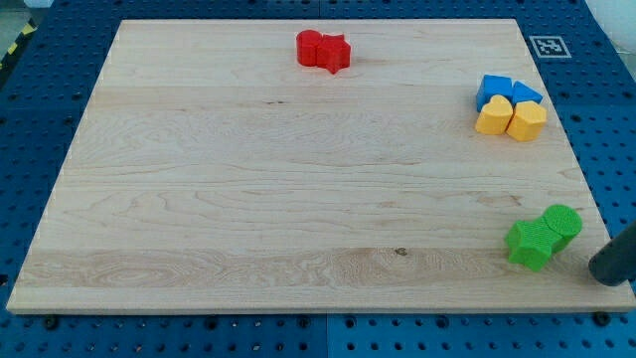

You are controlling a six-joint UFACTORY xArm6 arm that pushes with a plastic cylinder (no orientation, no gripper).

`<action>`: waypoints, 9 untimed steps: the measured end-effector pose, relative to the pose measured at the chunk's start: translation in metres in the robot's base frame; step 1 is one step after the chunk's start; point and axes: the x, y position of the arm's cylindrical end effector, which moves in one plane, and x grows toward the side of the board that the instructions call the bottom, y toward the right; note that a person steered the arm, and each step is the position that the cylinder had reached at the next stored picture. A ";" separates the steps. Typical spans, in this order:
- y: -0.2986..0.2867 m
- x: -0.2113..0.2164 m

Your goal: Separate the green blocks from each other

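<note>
Two green blocks lie touching near the wooden board's (248,199) bottom right corner. The green star-like block (531,243) is at the lower left of the pair. The green round block (563,223) is at the upper right of the pair. My tip (602,271) is at the view's bottom right, just inside the board's right edge. It stands a short way right of and slightly below the green pair, not touching either block.
Two red blocks, one round (310,47) and one star-shaped (336,53), touch at the view's top centre. At the upper right, two blue blocks (505,90) and two yellow blocks (512,118) sit clustered together. A fiducial tag (550,46) lies beside the board's top right corner.
</note>
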 end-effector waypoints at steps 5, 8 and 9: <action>-0.068 -0.072; -0.037 -0.024; -0.004 -0.036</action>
